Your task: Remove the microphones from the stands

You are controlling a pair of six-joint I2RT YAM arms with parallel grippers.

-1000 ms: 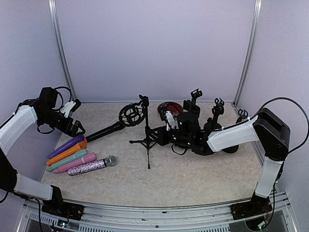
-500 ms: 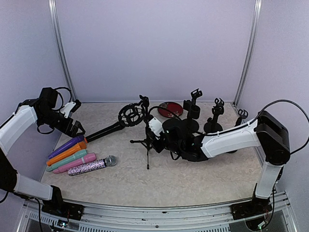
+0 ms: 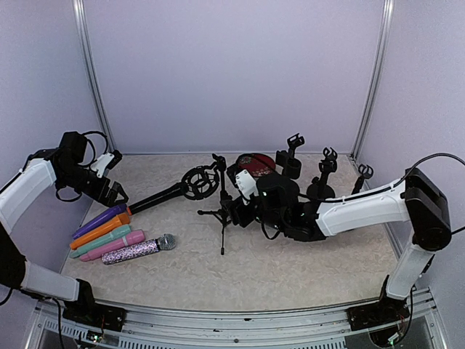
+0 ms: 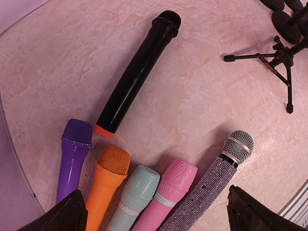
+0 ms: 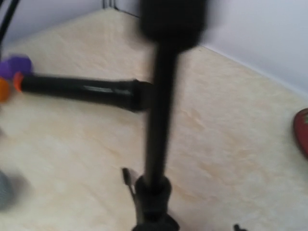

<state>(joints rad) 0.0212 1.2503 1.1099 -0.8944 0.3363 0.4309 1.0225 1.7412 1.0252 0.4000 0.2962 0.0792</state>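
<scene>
We see black microphone lying on table. Long side runs slanted. Orange tail points at left claw, head points at round ring holder by tripod stand. Left claw spread wide, holds nothing, hangs just beside tail. Right claw sits close by stand pole; we cannot tell if spread or pinching. We think left arm nearer microphone body.

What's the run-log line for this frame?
left gripper: open over microphone row | right gripper: at tripod stand pole, jaws unclear | black microphone: flat on table, off stand
</scene>
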